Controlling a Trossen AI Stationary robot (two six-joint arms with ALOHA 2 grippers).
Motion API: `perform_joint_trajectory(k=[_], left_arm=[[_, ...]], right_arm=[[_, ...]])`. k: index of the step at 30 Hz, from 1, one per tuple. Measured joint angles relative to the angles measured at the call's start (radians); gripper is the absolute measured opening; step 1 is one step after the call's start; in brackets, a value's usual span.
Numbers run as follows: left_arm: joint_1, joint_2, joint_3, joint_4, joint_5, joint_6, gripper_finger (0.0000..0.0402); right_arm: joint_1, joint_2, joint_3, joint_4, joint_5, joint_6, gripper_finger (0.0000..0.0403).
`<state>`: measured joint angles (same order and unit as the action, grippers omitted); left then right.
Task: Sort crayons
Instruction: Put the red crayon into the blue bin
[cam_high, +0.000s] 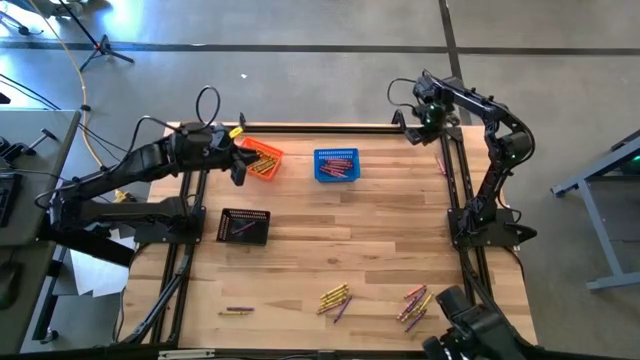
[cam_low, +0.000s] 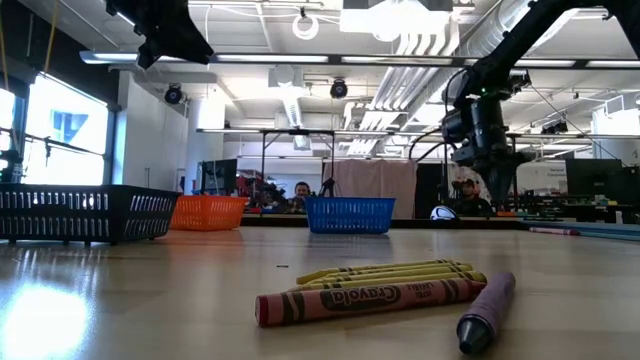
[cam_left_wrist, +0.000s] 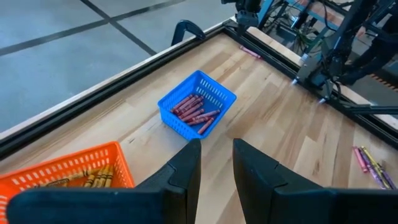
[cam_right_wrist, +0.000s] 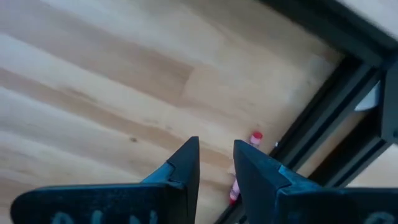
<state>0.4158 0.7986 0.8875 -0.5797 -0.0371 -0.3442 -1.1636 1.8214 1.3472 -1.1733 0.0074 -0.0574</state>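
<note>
The left gripper (cam_left_wrist: 214, 165) hangs with its fingers a little apart, holding nothing. Just under it is the orange basket (cam_left_wrist: 59, 171) of yellow crayons (cam_left_wrist: 93, 179). Farther out, the blue basket (cam_left_wrist: 197, 103) holds red crayons (cam_left_wrist: 193, 109). The right gripper (cam_right_wrist: 214, 163), also narrow and empty, hovers by a pink crayon (cam_right_wrist: 255, 137).

The wooden table (cam_high: 330, 250) carries an orange basket (cam_high: 263, 158), a blue basket (cam_high: 336, 165), a black basket (cam_high: 244, 226) and loose crayons (cam_high: 334, 298) (mostly near its front edge).
</note>
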Motion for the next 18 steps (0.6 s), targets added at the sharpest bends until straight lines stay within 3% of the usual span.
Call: perform_joint_trajectory(k=[9, 18], left_arm=[[0.023, 0.0, 0.0, 0.001, 0.008, 0.0, 0.0081], [0.023, 0.0, 0.0, 0.001, 0.025, 0.007, 0.0081]], right_arm=[[0.045, 0.0, 0.0, 0.073, 0.0, -0.001, 0.0083], [0.045, 0.0, 0.0, -0.075, 0.007, 0.085, 0.0083]])
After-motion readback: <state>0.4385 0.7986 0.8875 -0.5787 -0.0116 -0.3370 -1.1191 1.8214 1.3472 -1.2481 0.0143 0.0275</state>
